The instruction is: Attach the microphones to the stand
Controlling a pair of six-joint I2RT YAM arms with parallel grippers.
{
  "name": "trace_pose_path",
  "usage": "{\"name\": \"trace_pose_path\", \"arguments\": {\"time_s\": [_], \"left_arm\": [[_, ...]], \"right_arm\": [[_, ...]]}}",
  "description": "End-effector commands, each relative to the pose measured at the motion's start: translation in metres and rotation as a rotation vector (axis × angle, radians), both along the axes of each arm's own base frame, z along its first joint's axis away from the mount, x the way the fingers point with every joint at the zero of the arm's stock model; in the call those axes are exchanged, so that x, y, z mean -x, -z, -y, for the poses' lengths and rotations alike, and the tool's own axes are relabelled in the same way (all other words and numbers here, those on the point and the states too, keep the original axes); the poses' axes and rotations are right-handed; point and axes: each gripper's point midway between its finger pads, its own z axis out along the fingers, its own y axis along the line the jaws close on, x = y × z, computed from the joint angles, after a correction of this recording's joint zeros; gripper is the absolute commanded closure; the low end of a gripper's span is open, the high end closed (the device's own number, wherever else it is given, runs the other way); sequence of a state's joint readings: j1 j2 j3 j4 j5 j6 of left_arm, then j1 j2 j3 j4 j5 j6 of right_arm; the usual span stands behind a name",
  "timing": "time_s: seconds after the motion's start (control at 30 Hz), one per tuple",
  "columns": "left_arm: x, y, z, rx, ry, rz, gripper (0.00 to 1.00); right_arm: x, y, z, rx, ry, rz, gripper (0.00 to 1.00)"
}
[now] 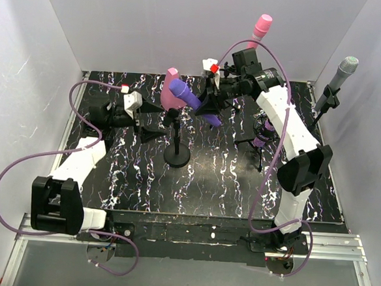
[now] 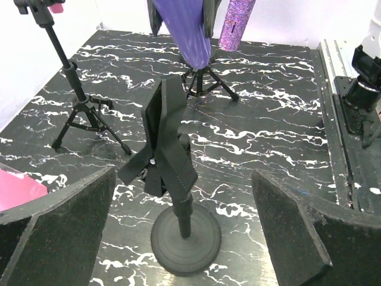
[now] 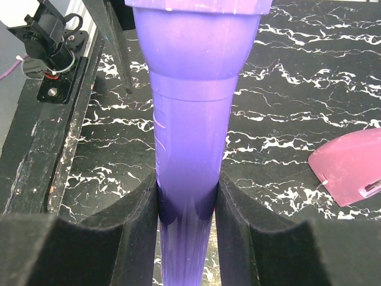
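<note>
My right gripper (image 1: 208, 106) is shut on the smooth violet microphone (image 1: 184, 92) and holds it tilted in the air just above and behind the round-base stand (image 1: 176, 156). In the right wrist view the violet microphone (image 3: 190, 119) is squeezed between the pads (image 3: 128, 238). My left gripper (image 1: 154, 126) is open and empty, left of the stand. In the left wrist view the stand's empty black clip (image 2: 169, 137) stands between its fingers (image 2: 59, 232). The pink microphone (image 1: 261, 25), the silver-grey microphone (image 1: 342, 72) and the glittery purple microphone (image 1: 264, 132) sit on other stands.
A pink cone-shaped block (image 1: 171, 94) lies behind the stand and also shows in the right wrist view (image 3: 348, 173). A tripod stand (image 2: 83, 113) is at the left of the left wrist view. White walls close in the black marbled table (image 1: 122, 184).
</note>
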State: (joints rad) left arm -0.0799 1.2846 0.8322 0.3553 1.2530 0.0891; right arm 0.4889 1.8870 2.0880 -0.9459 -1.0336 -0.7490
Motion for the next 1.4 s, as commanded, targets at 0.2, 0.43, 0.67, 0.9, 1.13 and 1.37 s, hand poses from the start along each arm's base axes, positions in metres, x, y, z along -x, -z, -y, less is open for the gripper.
{"name": "trace_pose_path", "arguments": {"time_s": [0.2,0.43,0.67,0.9,1.13,1.37], "left_arm": [[-0.019,-0.006,0.004,-0.006,0.108,0.083,0.02],[-0.025,0.0,0.019,0.015,0.162,0.02,0.02],[-0.026,0.008,0.028,0.016,0.177,-0.035,0.32],[-0.025,0.009,0.027,0.015,0.157,-0.05,0.78],[-0.023,0.006,0.027,0.015,0.145,-0.05,0.84],[-0.021,0.002,0.026,0.014,0.144,-0.042,0.85]], "right_arm": [[0.008,0.002,-0.018,0.007,-0.042,-0.009,0.99],[0.012,0.008,-0.022,0.032,-0.053,-0.001,0.99],[0.013,0.014,-0.025,0.056,-0.048,-0.005,0.99],[0.006,0.014,-0.024,0.076,-0.012,0.011,0.99],[0.008,0.033,-0.026,0.168,0.004,0.031,0.99],[0.017,0.062,-0.028,0.287,-0.008,0.037,0.99]]}}
